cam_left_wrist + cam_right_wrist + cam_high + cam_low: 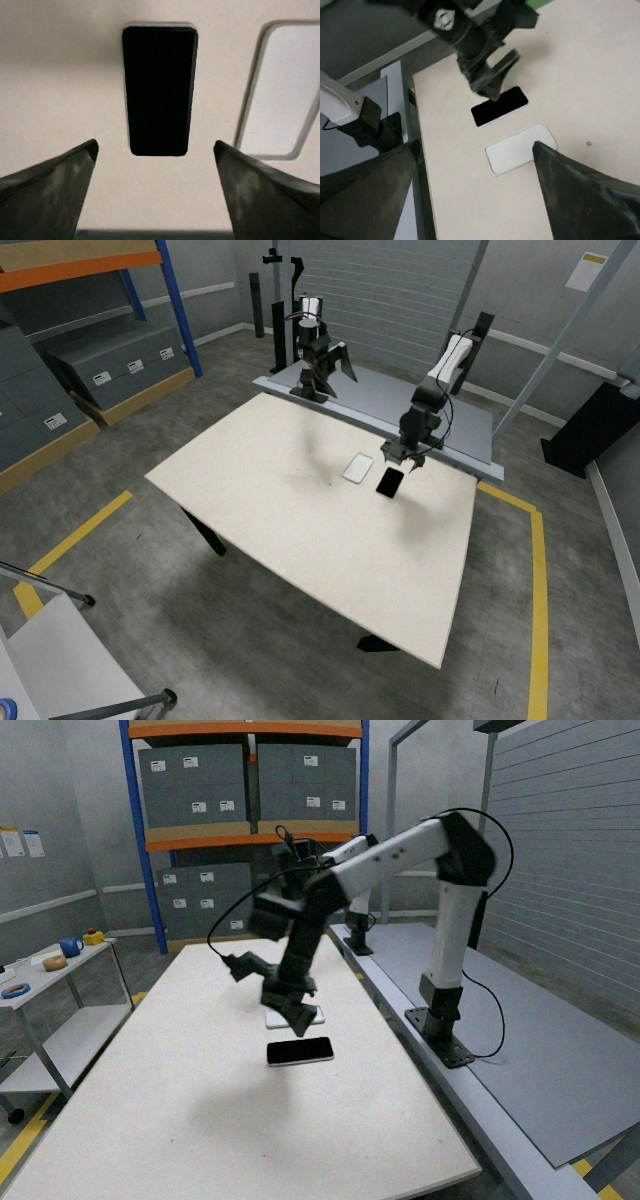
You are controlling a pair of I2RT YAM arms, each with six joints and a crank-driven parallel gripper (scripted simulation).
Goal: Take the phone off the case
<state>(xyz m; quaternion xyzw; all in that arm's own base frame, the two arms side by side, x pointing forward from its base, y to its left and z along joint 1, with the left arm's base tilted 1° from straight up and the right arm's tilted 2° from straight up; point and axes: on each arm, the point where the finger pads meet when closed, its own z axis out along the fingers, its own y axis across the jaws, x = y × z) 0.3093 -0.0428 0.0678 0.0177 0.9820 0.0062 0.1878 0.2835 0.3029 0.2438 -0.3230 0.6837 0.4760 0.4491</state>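
The black phone lies flat, dark face up, on the pale table. The white case lies flat beside it, open side up. Bare table shows between them, a gap a little narrower than the phone. My left gripper is open and empty, above the table near the phone's end closest to the arm bases. My right gripper is open and empty, high near its own base, away from both things.
The table has a grey bench along the arms' side. A side trolley with a blue mug and a tape roll stands apart. The left arm partly hides the case in the exterior view.
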